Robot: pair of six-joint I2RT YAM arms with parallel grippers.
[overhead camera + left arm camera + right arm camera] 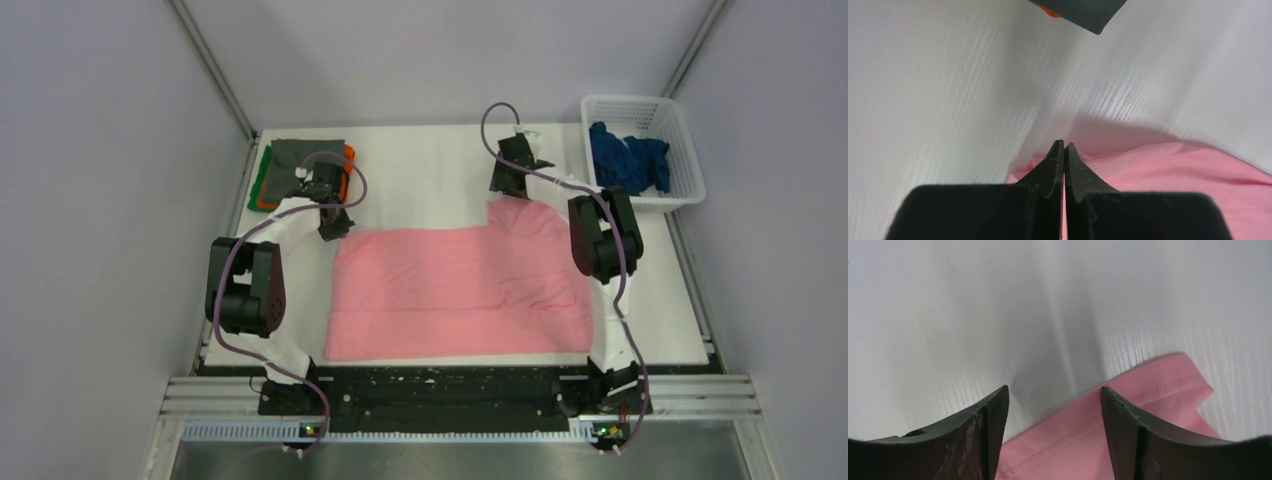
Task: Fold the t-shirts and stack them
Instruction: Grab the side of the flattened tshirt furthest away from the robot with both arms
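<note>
A light pink t-shirt (460,290) lies spread flat across the middle of the table. My left gripper (335,226) is at its far left corner, jaws pressed together (1064,145), with a sliver of pink cloth (1168,170) caught between them and the edge lifted slightly. My right gripper (512,175) is at the far right sleeve, open (1054,395), and the sleeve's stitched hem (1148,390) lies between its fingers. A folded stack with grey on top (300,160) over orange and green sits at the back left. A dark blue t-shirt (628,160) lies crumpled in the basket.
The white mesh basket (690,160) stands at the back right corner. The grey shirt's corner (1083,12) shows at the top of the left wrist view. Grey walls and metal posts close in the white table (430,160) on three sides.
</note>
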